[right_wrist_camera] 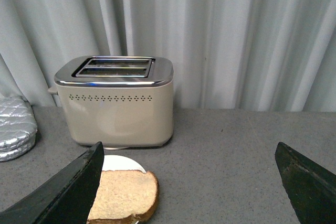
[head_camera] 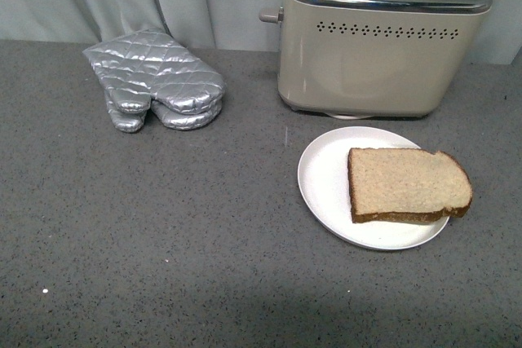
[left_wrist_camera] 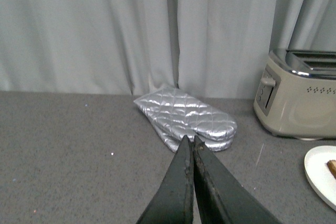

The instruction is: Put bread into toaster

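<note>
Front view: bread (head_camera: pixel 408 183) flat on a white plate (head_camera: pixel 326 185), near right on the grey countertop (head_camera: pixel 163 242), just in front of the beige two-slot toaster (head_camera: pixel 379 46) at far right. Slots facing up, nothing seen in them. Well apart to the left, a stacked pair of silver quilted oven mitts (head_camera: pixel 155 79). No arm in sight here.

Left wrist view: left gripper (left_wrist_camera: pixel 190 141) pressed together, holding nothing, above the countertop short of the mitts.

Right wrist view: right gripper (right_wrist_camera: pixel 189 146) spread wide and empty, bread and toaster ahead of it.

Likely trouble from here:
- Little edge to pinch on a flat slice, so could slide, or shove the plate.
- Soft crumb, so could tear or fold under a hard squeeze.
- Narrow slots, so could snag on the chrome rim unless turned upright and lined up.

No brand, label or writing legible anywhere.
</note>
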Controlling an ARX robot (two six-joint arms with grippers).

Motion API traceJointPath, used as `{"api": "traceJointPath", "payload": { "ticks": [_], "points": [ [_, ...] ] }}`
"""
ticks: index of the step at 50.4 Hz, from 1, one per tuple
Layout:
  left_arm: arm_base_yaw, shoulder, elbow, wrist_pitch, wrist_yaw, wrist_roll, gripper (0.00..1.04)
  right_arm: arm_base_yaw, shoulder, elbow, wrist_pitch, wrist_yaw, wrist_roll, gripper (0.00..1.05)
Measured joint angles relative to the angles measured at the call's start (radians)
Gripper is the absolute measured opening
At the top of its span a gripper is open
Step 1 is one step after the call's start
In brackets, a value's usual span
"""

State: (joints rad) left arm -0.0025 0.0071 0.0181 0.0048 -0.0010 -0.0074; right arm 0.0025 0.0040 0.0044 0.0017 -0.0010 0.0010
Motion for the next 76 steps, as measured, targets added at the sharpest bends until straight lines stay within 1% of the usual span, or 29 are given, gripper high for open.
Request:
{"api": "traceJointPath", "payload": {
  "ticks": [6, 7, 8, 11, 12, 14, 16, 20, 22, 23, 30, 31, 33, 38, 44, 55, 65, 67, 69, 71, 72, 75, 76],
  "points": [
    [0.0, -0.001, 0.0, -0.002, 0.0, 0.0, 0.04, 0.0, 0.0, 0.0, 0.0, 0.0, 0.0, 0.95],
    [0.0, -0.001, 0.0, -0.002, 0.0, 0.0, 0.06, 0.0, 0.0, 0.0, 0.0, 0.0, 0.0, 0.95],
    [0.0, -0.002, 0.0, -0.002, 0.0, 0.0, 0.09, 0.0, 0.0, 0.0, 0.0, 0.0, 0.0, 0.95],
    [0.0, -0.002, 0.0, -0.003, 0.0, 0.0, 0.24, -0.019, 0.065, 0.029, -0.06, -0.009, -0.1, 0.95],
    [0.0, -0.002, 0.0, -0.003, 0.0, 0.0, 0.27, -0.038, 0.128, 0.04, -0.047, -0.025, -0.155, 0.95],
    [0.0, -0.002, 0.0, -0.003, 0.0, 0.0, 0.38, -0.072, 0.257, 0.063, 0.0, -0.055, -0.188, 0.95],
    [0.0, -0.002, 0.0, -0.003, 0.0, 0.0, 0.45, -0.105, 0.402, 0.09, 0.067, -0.088, -0.198, 0.95],
    [0.0, -0.003, 0.0, -0.003, 0.0, 0.0, 0.63, -0.161, 0.717, 0.18, 0.174, -0.174, -0.191, 0.95],
    [0.0, -0.003, 0.0, -0.003, 0.0, 0.0, 0.71, -0.174, 0.811, 0.214, 0.187, -0.201, -0.186, 0.95],
    [0.0, -0.003, 0.0, -0.003, 0.0, 0.0, 0.72, -0.182, 0.874, 0.238, 0.186, -0.215, -0.182, 0.95],
    [0.0, -0.003, 0.0, -0.003, 0.0, 0.0, 0.99, -0.212, 1.263, 0.405, 0.156, -0.3, -0.157, 0.95],
    [0.0, -0.003, 0.0, -0.003, 0.0, 0.001, 1.0, -0.212, 1.308, 0.43, 0.147, -0.309, -0.15, 0.95],
    [0.0, -0.003, 0.0, -0.003, 0.0, 0.002, 0.99, -0.212, 1.389, 0.476, 0.133, -0.325, -0.138, 0.95],
    [0.0, -0.003, 0.0, -0.003, 0.0, 0.002, 0.98, -0.203, 1.511, 0.556, 0.094, -0.347, -0.123, 0.95],
    [0.0, -0.003, 0.0, -0.003, 0.0, 0.002, 0.98, -0.167, 1.709, 0.686, 0.041, -0.365, -0.078, 0.95],
    [0.0, -0.003, 0.0, -0.003, 0.0, 0.002, 0.98, -0.119, 1.905, 0.803, 0.05, -0.412, 0.007, 0.95],
    [0.0, -0.003, 0.0, -0.003, 0.0, 0.002, 0.98, -0.071, 2.052, 0.893, 0.062, -0.402, 0.082, 0.95],
    [0.0, -0.003, 0.0, -0.003, 0.0, 0.002, 0.98, -0.066, 2.066, 0.902, 0.064, -0.4, 0.09, 0.92],
    [0.0, -0.003, 0.0, -0.003, 0.0, 0.002, 0.98, -0.06, 2.078, 0.908, 0.067, -0.399, 0.098, 0.87],
    [0.0, -0.003, 0.0, -0.003, 0.0, 0.002, 0.98, -0.056, 2.089, 0.916, 0.069, -0.403, 0.111, 0.8],
    [0.0, -0.003, 0.0, -0.003, 0.0, 0.002, 0.98, -0.053, 2.096, 0.921, 0.072, -0.405, 0.121, 0.74],
    [0.0, -0.003, 0.0, -0.003, 0.0, 0.002, 0.98, -0.049, 2.101, 0.928, 0.073, -0.411, 0.141, 0.64],
    [0.0, -0.003, 0.0, -0.003, 0.0, 0.002, 0.98, -0.048, 2.102, 0.931, 0.072, -0.412, 0.148, 0.58]
  ]
}}
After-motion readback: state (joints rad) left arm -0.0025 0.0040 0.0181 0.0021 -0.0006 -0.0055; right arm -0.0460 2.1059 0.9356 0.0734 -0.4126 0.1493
